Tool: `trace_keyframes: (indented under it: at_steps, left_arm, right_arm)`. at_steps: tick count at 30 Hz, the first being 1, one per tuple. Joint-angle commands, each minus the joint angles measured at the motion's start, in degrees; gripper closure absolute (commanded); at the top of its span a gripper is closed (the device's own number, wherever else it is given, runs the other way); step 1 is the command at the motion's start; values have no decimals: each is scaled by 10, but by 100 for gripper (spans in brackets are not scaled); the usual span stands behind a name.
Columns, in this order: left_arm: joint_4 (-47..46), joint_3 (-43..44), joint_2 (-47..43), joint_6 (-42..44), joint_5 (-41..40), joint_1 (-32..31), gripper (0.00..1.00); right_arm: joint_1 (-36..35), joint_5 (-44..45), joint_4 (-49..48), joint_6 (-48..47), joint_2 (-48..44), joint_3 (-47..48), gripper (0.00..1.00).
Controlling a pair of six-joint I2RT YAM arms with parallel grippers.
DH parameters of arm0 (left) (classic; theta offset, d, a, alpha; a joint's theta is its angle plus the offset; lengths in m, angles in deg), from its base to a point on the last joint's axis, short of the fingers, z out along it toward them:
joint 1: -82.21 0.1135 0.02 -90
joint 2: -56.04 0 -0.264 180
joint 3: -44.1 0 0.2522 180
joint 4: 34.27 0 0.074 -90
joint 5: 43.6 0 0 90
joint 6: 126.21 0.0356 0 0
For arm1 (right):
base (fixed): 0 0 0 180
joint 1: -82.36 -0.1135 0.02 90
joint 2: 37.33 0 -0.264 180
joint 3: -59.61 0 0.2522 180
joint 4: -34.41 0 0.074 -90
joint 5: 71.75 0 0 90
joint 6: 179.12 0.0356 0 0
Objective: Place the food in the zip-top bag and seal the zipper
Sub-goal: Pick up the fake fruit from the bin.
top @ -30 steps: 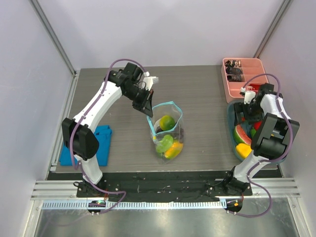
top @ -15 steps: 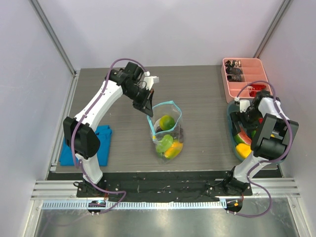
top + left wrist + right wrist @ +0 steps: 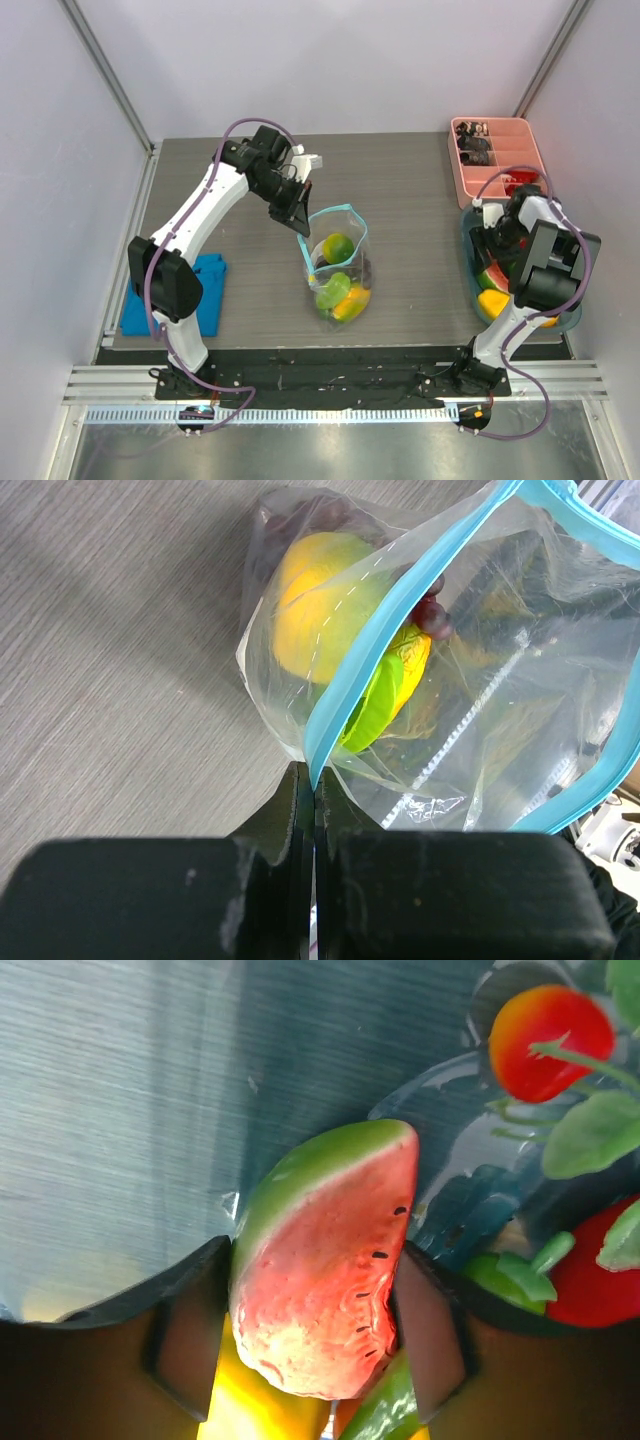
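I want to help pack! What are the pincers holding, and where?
Left pincer: zip-top bag, by its zipper. Right pincer flanks the watermelon slice; grip unclear.

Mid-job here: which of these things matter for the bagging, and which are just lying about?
Job: bag pinched by the left gripper, its zipper, fruit inside it, watermelon slice at the right gripper, other fruit in the bowl.
Lying about: blue cloth, pink tray.

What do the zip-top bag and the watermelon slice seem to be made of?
The zip-top bag looks like thin clear plastic film, glossy: it crinkles, and the fruits show through. The watermelon slice seems moulded plastic or foam, slightly glossy, with black seed marks; which, I cannot tell.
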Motion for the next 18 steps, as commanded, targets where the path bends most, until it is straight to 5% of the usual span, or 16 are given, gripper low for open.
trace_keyframes:
  at_steps: [1,8,18]
  left_arm:
    - [3,20,1,5,8,-3,100]
    - [5,21,-4,8,8,-3,100]
    - [2,21,-6,6,18,-3,100]
  right_arm:
    - [-3,-13,-8,12,-12,44,48]
    - [-5,-75,52,40,-66,124,75]
    - [-6,-305,156,115,-127,236,86]
